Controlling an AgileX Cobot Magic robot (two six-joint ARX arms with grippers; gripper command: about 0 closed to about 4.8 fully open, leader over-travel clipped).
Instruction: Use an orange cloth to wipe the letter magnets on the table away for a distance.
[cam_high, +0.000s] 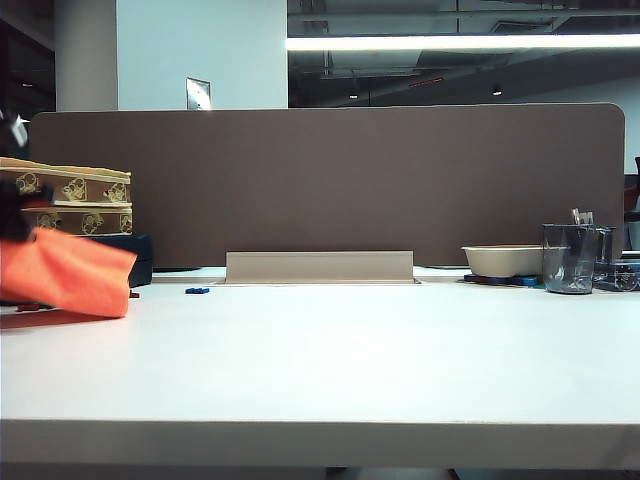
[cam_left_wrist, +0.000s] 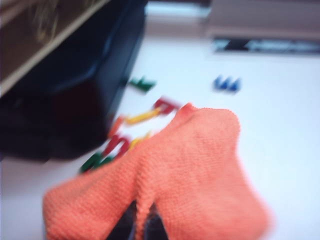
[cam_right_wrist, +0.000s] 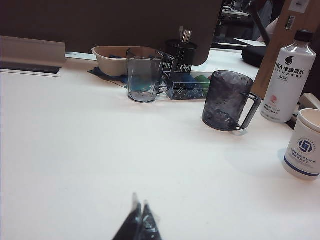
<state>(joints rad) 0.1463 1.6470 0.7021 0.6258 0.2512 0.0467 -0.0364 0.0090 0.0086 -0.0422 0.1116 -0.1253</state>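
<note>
The orange cloth (cam_high: 68, 272) hangs at the far left of the white table (cam_high: 330, 350), pinched in my left gripper (cam_left_wrist: 142, 220), whose dark fingers close on a fold of the orange cloth (cam_left_wrist: 170, 175). Just beyond the cloth's far edge lie letter magnets: red (cam_left_wrist: 166, 105), yellow (cam_left_wrist: 142, 116), green (cam_left_wrist: 142, 84) and a blue one (cam_left_wrist: 226, 83) further off. A blue magnet (cam_high: 197, 291) also shows in the exterior view. My right gripper (cam_right_wrist: 139, 207) is shut and empty above bare table, far from the cloth.
A black box (cam_left_wrist: 75, 95) under patterned boxes (cam_high: 75, 200) stands right beside the magnets. A bowl (cam_high: 503, 260), a clear cup (cam_right_wrist: 145, 74), a grey mug (cam_right_wrist: 227, 100), a bottle (cam_right_wrist: 290, 75) and a paper cup (cam_right_wrist: 306, 145) crowd the right. A brown divider (cam_high: 330, 180) runs along the back.
</note>
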